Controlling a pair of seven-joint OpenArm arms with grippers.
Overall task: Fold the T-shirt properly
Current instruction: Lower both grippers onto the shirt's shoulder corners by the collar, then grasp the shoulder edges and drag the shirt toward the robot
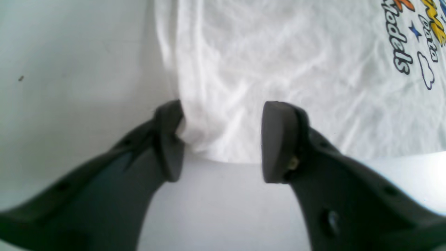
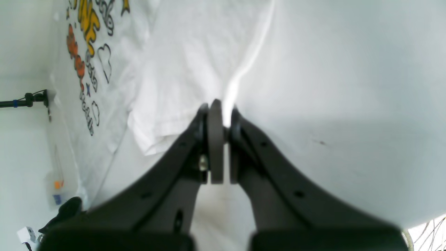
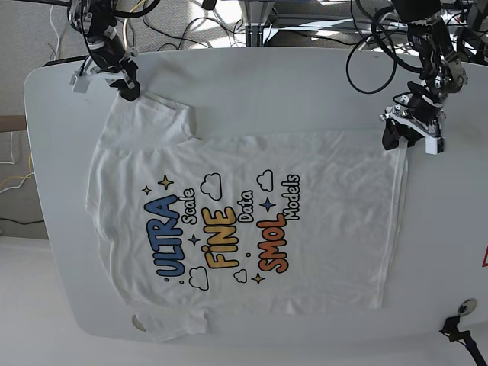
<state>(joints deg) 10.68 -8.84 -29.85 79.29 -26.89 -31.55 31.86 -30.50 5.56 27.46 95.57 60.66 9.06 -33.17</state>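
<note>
T-shirt flat on white table; print cropped in wrist views. Left gripper spread over hem corner. Right gripper pinching sleeve edge.

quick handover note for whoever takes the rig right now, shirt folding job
Left gripper: jaws apart, straddling a hem corner of the white cotton T-shirt with the colourful printed front; one pad touches the cloth edge, no grip shown yet.
Right gripper: shut, pinching white fabric at the shirt's far edge near a sleeve.
Shirt: lying spread flat, print up, on the white table, wrinkled, one sleeve partly tucked.
Done: both arms placed at the shirt's far-side corners.
Left: close the left gripper on the hem, then make every fold; none is visible yet.
</note>
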